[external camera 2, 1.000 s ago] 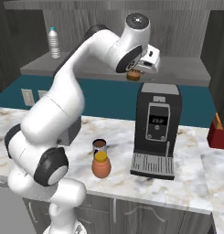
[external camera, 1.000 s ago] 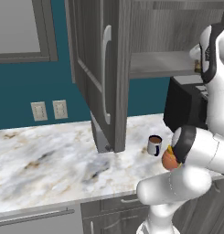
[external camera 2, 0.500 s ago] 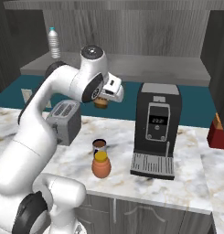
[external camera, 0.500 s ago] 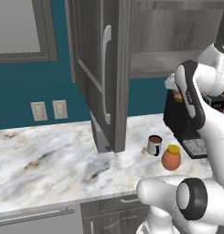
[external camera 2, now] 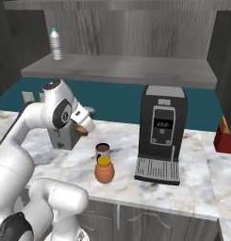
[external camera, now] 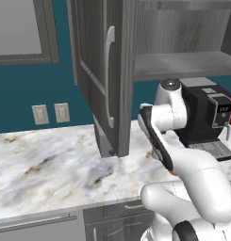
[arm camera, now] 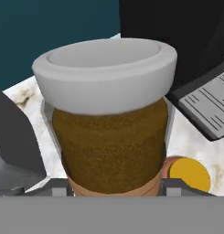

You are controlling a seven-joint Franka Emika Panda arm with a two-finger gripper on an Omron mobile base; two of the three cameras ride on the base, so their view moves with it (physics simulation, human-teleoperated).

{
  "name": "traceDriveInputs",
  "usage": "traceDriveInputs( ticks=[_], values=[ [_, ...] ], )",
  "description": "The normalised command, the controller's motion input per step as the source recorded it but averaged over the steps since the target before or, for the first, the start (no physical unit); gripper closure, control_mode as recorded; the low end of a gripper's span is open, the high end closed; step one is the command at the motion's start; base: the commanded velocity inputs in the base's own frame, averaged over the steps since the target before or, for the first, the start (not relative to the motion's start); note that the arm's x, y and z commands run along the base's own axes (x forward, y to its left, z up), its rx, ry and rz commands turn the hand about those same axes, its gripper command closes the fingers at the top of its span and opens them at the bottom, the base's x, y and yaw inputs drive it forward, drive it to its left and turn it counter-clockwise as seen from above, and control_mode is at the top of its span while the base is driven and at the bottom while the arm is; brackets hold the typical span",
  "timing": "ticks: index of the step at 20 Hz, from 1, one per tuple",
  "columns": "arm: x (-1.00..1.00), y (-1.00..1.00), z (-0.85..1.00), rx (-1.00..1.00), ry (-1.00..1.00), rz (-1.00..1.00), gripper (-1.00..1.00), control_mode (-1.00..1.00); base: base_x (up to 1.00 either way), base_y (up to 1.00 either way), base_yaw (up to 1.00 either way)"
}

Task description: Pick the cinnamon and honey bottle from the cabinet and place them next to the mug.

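Gripper jaws were clamped on the slim brown cinnamon jar with its pale lid, held in the air above the marble counter, left of the black coffee machine. Below it, the squat orange honey bottle with a yellow lid stood close to the small blue-and-white mug.

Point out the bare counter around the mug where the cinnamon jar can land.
Bare marble lies left of the mug and honey bottle, toward the toaster. More lies between them and the coffee machine. Directly in front of the mug is crowded: the honey bottle stands there. The gripper holds the cinnamon.
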Motion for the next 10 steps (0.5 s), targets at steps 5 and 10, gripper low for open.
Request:
traceDriveInputs(
  ticks=[5,10],
  values=[
    [0.62,0.42,-0.46,-0.01,0.00,-0.57,1.00,-1.00,0.00,0.00,0.00],
    [0.31,0.24,-0.54,-0.02,-0.05,-0.51,1.00,-1.00,0.00,0.00,0.00]
  ],
)
